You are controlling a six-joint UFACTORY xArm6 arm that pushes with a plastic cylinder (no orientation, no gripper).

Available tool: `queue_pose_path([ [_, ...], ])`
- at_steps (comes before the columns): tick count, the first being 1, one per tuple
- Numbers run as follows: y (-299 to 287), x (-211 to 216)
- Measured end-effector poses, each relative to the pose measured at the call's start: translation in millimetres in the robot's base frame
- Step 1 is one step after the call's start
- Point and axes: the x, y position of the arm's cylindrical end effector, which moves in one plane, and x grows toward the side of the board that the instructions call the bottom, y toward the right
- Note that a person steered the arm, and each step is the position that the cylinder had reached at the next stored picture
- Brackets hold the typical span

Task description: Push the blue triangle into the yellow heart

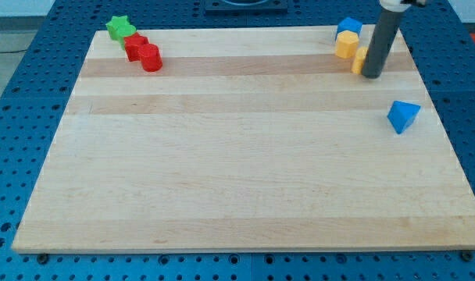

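The blue triangle (403, 116) lies near the board's right edge, a little above mid-height. A yellow block (359, 58), likely the yellow heart, sits near the top right and is partly hidden by my rod. My tip (372, 76) rests on the board right beside that yellow block, up and left of the blue triangle, with a clear gap to the triangle. Another yellow block (346, 44) and a blue block (348, 28) sit just left of the rod at the top edge.
A green star (119, 28) and two red blocks (135, 45) (149, 58) cluster at the board's top left corner. The wooden board (245, 179) lies on a blue perforated table.
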Motion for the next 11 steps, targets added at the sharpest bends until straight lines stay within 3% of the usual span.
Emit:
queue_pose_path([
  [2, 12, -16],
  [3, 57, -8],
  [4, 84, 35],
  [6, 82, 138],
  [7, 38, 143],
  [11, -7, 59],
])
